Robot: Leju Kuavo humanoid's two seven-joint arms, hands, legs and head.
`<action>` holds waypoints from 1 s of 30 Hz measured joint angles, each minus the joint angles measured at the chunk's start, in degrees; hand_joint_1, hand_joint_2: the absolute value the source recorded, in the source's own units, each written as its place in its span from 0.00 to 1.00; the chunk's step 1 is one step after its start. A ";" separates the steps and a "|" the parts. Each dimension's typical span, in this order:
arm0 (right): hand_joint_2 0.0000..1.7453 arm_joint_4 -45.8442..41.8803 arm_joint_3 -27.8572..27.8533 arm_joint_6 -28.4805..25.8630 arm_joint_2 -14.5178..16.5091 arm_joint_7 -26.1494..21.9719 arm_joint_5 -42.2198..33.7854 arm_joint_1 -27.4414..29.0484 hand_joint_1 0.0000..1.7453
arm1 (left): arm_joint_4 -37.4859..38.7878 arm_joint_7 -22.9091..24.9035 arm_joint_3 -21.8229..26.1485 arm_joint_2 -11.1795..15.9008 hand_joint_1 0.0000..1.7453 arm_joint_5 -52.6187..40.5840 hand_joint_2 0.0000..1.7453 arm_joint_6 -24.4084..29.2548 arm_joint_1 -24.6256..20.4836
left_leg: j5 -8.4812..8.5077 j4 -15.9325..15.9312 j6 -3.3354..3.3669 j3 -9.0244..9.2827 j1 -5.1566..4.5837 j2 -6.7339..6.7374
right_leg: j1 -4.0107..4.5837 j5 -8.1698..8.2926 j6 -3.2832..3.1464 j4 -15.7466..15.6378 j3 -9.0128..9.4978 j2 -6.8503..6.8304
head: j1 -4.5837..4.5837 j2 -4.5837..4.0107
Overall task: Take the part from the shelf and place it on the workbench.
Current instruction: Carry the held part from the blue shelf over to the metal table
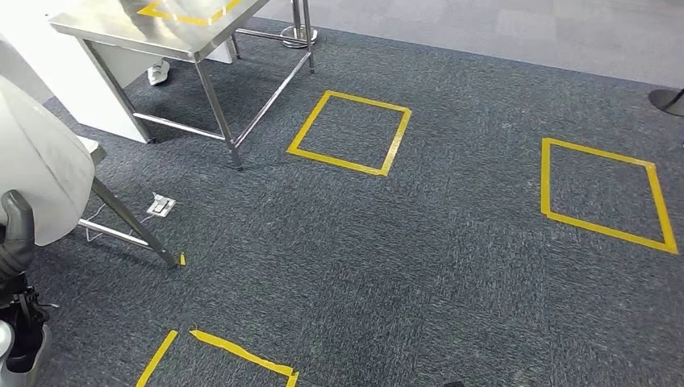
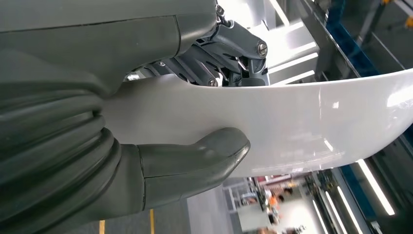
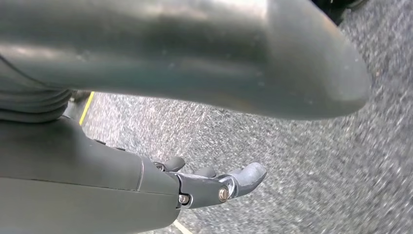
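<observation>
— Where was the part at that moment?

— The smooth white curved plastic part [image 2: 302, 122] was in the left hand [image 2: 146, 131]. In the left wrist view the thick grey thumb [image 2: 214, 151] pressed against one face of it and the darker fingers [image 2: 229, 53] clamped the opposite edge, so the panel was pinched between them. In the head view the same white part [image 1: 36, 161] stood at the far left of the picture, above the dark hand [image 1: 16, 242] and off the floor.

— And the right hand?

— The right hand [image 3: 195, 146] hung over the dark grey speckled carpet floor [image 3: 302, 161]. Its dark fingers [image 3: 243, 178] were stretched out apart from the thumb [image 3: 219, 53], with nothing between them.

— Was the bench in sight?

— A shiny steel workbench with slim metal legs [image 1: 153, 28] stood at the upper left in the head view, well apart from the held part, with yellow tape [image 1: 189, 12] marked on its top near the far edge. On the carpet [image 1: 452, 266] lay squares of yellow tape: one [image 1: 349, 133] just beside the bench's front leg, another [image 1: 605, 193] towards the right, and a partial one [image 1: 234, 351] at the near edge. A small white floor socket [image 1: 160, 206] sat by a slanted metal leg [image 1: 133, 222] close to the part.
</observation>
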 joint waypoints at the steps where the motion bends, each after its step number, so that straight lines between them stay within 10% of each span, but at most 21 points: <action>1: 0.00 0.00 0.00 0.04 0.02 -0.05 0.02 -0.02 0.00 | -0.08 -0.10 0.15 0.14 1.00 0.10 1.00 0.11 0.14 | 1.52 -2.61 -0.07 1.53 0.02 0.38 | -0.04 -0.12 0.13 0.08 0.05 -0.78 | 0.00 0.00; 5: 0.00 0.00 0.00 0.12 -0.03 -0.22 0.05 -0.09 0.00 | -0.58 -0.34 0.60 0.52 1.00 0.35 1.00 0.28 0.27 | 5.71 -14.79 0.86 8.32 -0.26 4.67 | 0.38 -1.01 1.24 0.97 0.27 -3.22 | 0.06 0.00; 8: 0.00 0.00 0.00 0.19 -0.08 -0.30 0.05 -0.29 0.00 | -0.79 -0.35 0.90 0.76 1.00 0.42 1.00 0.38 0.48 | 5.89 -15.02 2.26 8.07 -0.28 3.17 | 0.57 -1.33 2.04 1.11 0.55 -4.77 | 0.14 0.00; 12: 0.00 0.00 0.02 0.23 -0.05 -0.33 0.04 -0.32 0.00 | -1.20 -0.32 1.46 1.02 1.00 0.43 1.00 0.83 0.10 | 6.38 -15.25 3.47 7.83 0.03 0.44 | -0.07 -5.95 3.17 8.85 -2.75 1.57 | 0.28 0.00; 15: 0.00 0.00 0.02 0.10 -0.04 -0.22 0.04 -0.01 0.00 | -1.18 -0.20 1.51 1.02 1.00 0.44 1.00 1.11 0.28 | 6.65 -15.20 3.72 7.42 -0.11 -2.01 | -0.05 -8.66 2.99 17.80 -7.51 3.27 | 0.34 0.00; 19: 0.00 0.00 0.02 0.02 -0.05 -0.17 0.04 0.02 0.00 | -1.29 -0.19 1.57 1.14 1.00 0.46 1.00 1.42 0.44 | 7.10 -15.16 3.18 7.24 -0.19 -5.35 | 0.11 -1.98 1.64 5.90 -2.18 6.32 | 0.32 0.00; 23: 0.00 0.00 0.02 -0.05 -0.01 -0.13 0.03 -0.13 0.00 | -1.40 -0.21 1.68 1.52 1.00 0.48 1.00 1.60 0.80 | 7.82 -15.63 1.72 6.61 0.07 -8.10 | 0.49 -0.71 1.19 0.98 -0.01 7.30 | 0.44 0.00; 26: 0.00 0.00 0.01 -0.10 0.20 -0.28 -0.02 -0.21 0.00 | -1.42 -0.23 1.97 2.10 1.00 0.48 1.00 1.74 1.01 | 6.18 -13.18 1.06 4.94 -0.15 -5.17 | 0.08 0.24 0.32 -0.08 0.37 4.87 | 0.21 0.00; 30: 0.00 0.00 -0.03 -0.17 0.26 -0.31 -0.13 0.14 0.00 | -1.10 -0.13 2.04 2.21 1.00 0.48 1.00 1.88 1.15 | -0.12 -0.65 0.38 -0.15 -0.12 -0.25 | 0.19 0.31 -0.15 -0.24 0.21 1.44 | -0.06 0.00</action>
